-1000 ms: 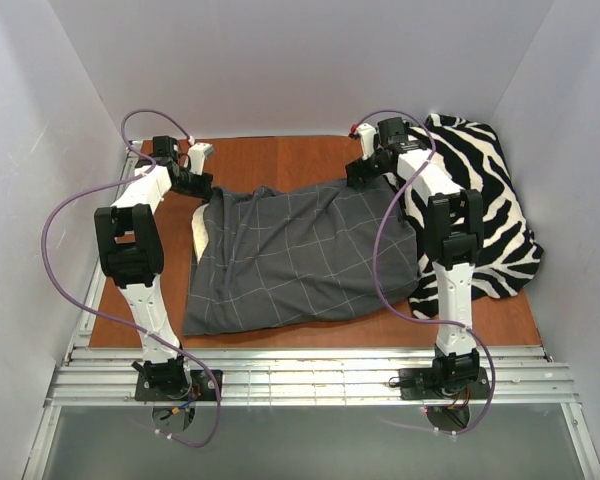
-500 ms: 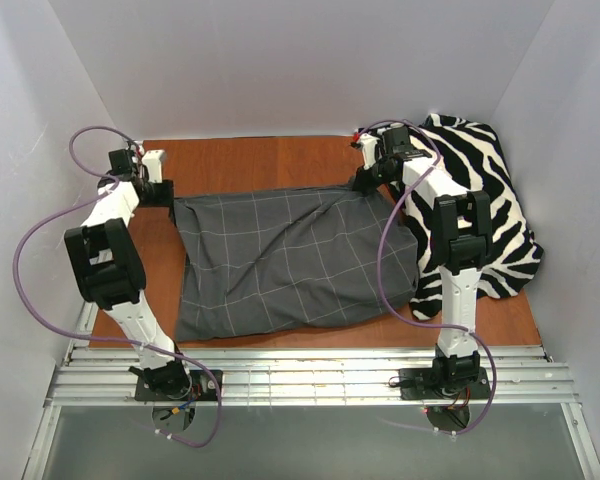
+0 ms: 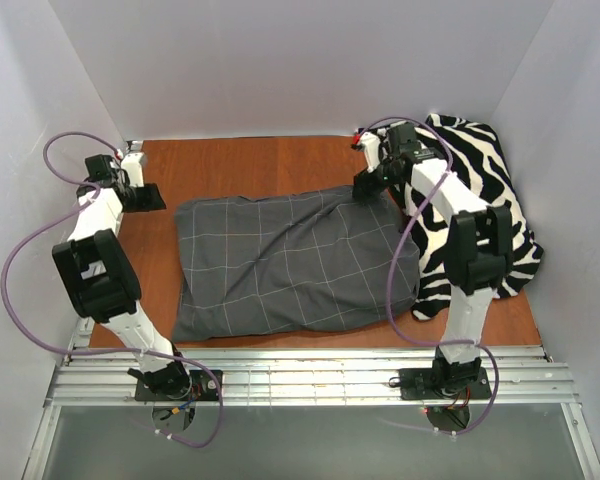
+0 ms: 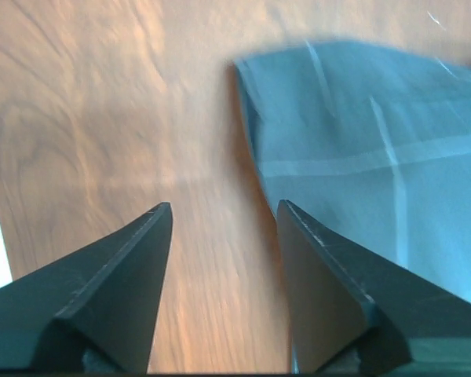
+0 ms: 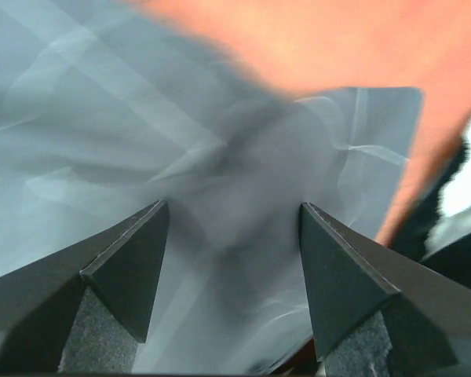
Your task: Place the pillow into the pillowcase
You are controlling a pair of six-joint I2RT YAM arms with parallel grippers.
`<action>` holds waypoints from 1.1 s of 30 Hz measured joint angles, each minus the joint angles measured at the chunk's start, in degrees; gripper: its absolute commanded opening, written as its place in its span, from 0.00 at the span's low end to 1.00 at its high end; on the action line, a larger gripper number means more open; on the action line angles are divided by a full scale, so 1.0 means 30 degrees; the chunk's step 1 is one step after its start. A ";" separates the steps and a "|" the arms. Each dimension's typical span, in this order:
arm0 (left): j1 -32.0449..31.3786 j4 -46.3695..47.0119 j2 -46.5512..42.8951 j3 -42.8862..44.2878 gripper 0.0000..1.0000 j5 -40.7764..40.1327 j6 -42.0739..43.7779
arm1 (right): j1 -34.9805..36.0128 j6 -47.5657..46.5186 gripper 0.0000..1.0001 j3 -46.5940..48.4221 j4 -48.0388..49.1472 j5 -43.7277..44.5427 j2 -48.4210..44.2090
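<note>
The dark grey grid-lined pillowcase (image 3: pixel 290 260) lies flat and full in the middle of the wooden table (image 3: pixel 260 165). The pillow is hidden; no cream foam shows anywhere. My left gripper (image 3: pixel 152 198) hovers just left of the pillowcase's far-left corner. In the left wrist view that gripper (image 4: pixel 224 216) is open over bare wood, with the pillowcase corner (image 4: pixel 361 141) to its right. My right gripper (image 3: pixel 368 188) sits over the far-right corner. The right wrist view shows this gripper (image 5: pixel 234 212) open, the pillowcase cloth (image 5: pixel 180 149) lying beneath the gap.
A zebra-striped fabric (image 3: pixel 490 200) is heaped along the table's right side, under the right arm, and its edge shows in the right wrist view (image 5: pixel 463 196). White walls enclose the table on three sides. Metal rails (image 3: pixel 310 375) run along the near edge.
The left arm swung out to the left, pulling the pillowcase over the pillow's cream edge, then let go. Both grippers, shut half a second ago, now stand open.
</note>
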 measured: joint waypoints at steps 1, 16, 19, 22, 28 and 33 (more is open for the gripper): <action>0.0102 -0.0299 -0.0561 -0.0306 0.49 0.0168 0.0095 | 0.0503 -0.0197 0.62 -0.0816 -0.0138 0.0080 -0.1093; -0.0634 -0.4401 -0.2863 -0.6980 0.00 0.6717 0.3184 | 0.5727 -0.1603 0.65 0.9377 -0.3577 0.1698 0.7861; -0.1464 -0.4459 -0.3206 -0.7082 0.00 0.6965 0.3752 | 0.5850 -0.2069 0.67 1.4018 -0.0947 0.2900 1.0877; -0.1974 -0.3803 -0.3781 -0.7074 0.00 0.6972 0.3009 | 0.5952 -0.2725 0.68 1.0149 0.2229 0.3519 0.9071; -0.1239 -0.0291 -0.3774 -0.5894 0.00 0.4364 -0.0532 | 0.6171 -0.4175 0.73 0.0087 0.4306 0.4379 0.2098; -0.0794 0.1625 -0.2608 -0.3592 0.05 0.1188 -0.1617 | 0.5792 -0.4102 0.76 -0.2222 0.4539 0.4823 0.1195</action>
